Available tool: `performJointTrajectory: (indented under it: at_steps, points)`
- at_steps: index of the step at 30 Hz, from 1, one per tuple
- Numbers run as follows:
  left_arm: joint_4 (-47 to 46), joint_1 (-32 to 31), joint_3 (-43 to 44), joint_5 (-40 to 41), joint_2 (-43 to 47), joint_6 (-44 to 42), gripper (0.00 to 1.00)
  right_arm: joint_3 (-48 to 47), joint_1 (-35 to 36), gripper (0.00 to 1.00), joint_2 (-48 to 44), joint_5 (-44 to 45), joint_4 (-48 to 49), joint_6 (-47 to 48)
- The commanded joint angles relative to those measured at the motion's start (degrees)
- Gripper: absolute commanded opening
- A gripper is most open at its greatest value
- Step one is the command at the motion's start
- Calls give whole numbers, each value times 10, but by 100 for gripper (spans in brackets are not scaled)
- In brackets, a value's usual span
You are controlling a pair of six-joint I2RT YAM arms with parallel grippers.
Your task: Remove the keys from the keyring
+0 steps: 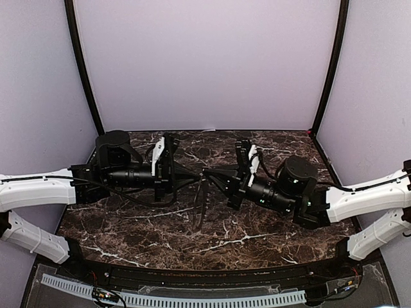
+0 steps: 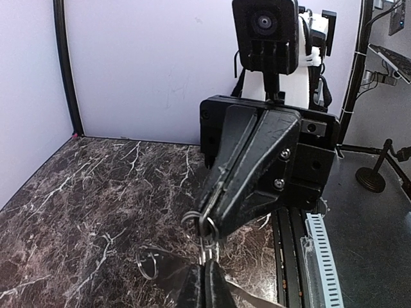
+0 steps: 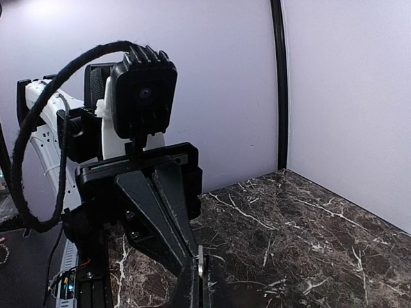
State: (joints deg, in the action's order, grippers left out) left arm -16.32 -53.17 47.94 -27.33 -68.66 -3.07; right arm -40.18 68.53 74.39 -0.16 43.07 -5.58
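Both grippers meet tip to tip above the middle of the table. In the left wrist view my left gripper [image 2: 207, 282] is shut on the lower end of thin silver keys [image 2: 209, 252]. The keys hang on the keyring [image 2: 207, 226], here a small round wire split ring. My right gripper [image 2: 215, 221] comes in from the opposite side and is shut on that ring. In the right wrist view my right gripper [image 3: 202, 282] pinches a thin silver edge [image 3: 201, 265]. In the top view the left gripper [image 1: 199, 173] and the right gripper [image 1: 209, 174] touch. The keys are too small to see there.
A second wire ring [image 2: 148, 263] shows low at the left, by a dark band. Thin dark loops [image 1: 200, 205] show below the meeting point in the top view. The marble table [image 1: 128, 224] has purple walls on three sides and a cable rail [image 1: 173, 298] at the near edge.
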Motion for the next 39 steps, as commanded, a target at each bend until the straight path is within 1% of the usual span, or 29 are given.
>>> performJointTrajectory:
  at_steps: [1, 7, 15, 19, 21, 24, 25, 27, 30, 32, 35, 39]
  points:
    - [35, -2, -13, 47, -7, -8, 0, -51, -5, 0, 13, -5, 25, -27]
    - [15, -4, -27, 87, -6, -3, 0, -94, -7, 0, 47, 2, -36, -39]
    - [-35, -6, -53, 136, -2, 0, 0, -167, -7, 0, 100, 18, -124, -54]
    - [-60, -7, -71, 179, -2, 2, 0, -200, -8, 0, 123, 27, -157, -63]
    - [-78, -7, -77, 213, -4, 9, 0, -216, -8, 0, 131, 34, -177, -67]
    - [-87, -7, -71, 259, -17, 30, 0, -242, -8, 0, 141, 51, -215, -76]
    - [-94, -7, -69, 262, -21, 32, 0, -245, -9, 0, 144, 57, -233, -78]
    - [-124, -8, -77, 261, -27, 27, 0, -283, -9, 0, 152, 74, -269, -80]
    - [-168, -8, -93, 256, -35, 8, 0, -322, -9, 0, 162, 102, -320, -81]
    - [-180, -8, -95, 250, -42, -5, 0, -348, -11, 0, 168, 108, -355, -86]
    - [-196, -8, -97, 227, -49, -12, 0, -396, -11, 0, 200, 114, -412, -99]
    - [-243, -8, -116, 191, -55, -5, 0, -453, -11, 0, 228, 118, -473, -120]
